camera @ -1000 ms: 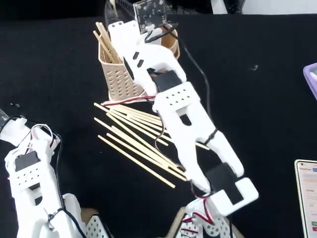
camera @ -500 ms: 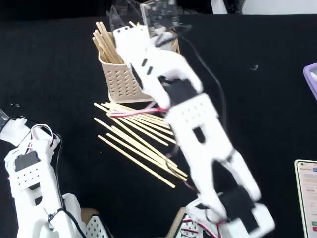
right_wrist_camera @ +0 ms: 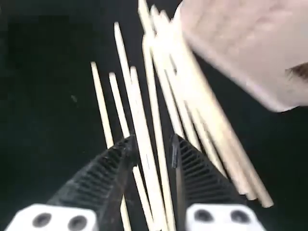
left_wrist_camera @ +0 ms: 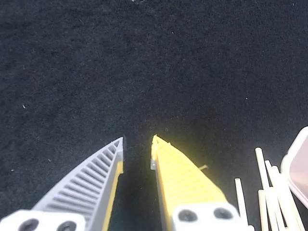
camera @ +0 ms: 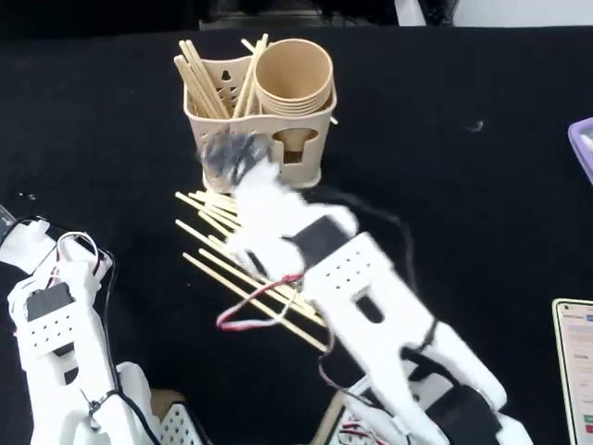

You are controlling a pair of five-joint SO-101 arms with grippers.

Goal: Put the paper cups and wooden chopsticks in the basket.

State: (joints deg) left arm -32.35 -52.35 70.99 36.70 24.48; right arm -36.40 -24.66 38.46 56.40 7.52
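Observation:
A beige perforated basket [camera: 232,139] stands at the table's back, with stacked paper cups [camera: 295,74] in one compartment and wooden chopsticks [camera: 206,79] upright in the other. Several loose chopsticks [camera: 243,278] lie fanned on the black table in front of it. My right gripper [camera: 230,159] hangs just in front of the basket, over the far ends of the loose chopsticks. In the right wrist view the right gripper [right_wrist_camera: 152,141] is open with nothing held, chopsticks [right_wrist_camera: 144,110] below it and the basket [right_wrist_camera: 240,53] beyond. The left gripper [left_wrist_camera: 138,140] is slightly open over bare cloth, beside chopstick ends [left_wrist_camera: 269,192].
A purple object [camera: 583,144] pokes in at the right edge, and a flat white device [camera: 574,371] lies at the lower right. The left arm [camera: 51,324] rests at the lower left. Black cloth stretches to the right of the basket.
The right arm has drawn back from above the basket and come down toward the loose chopsticks, uncovering the cups in the basket. The left arm has stayed still.

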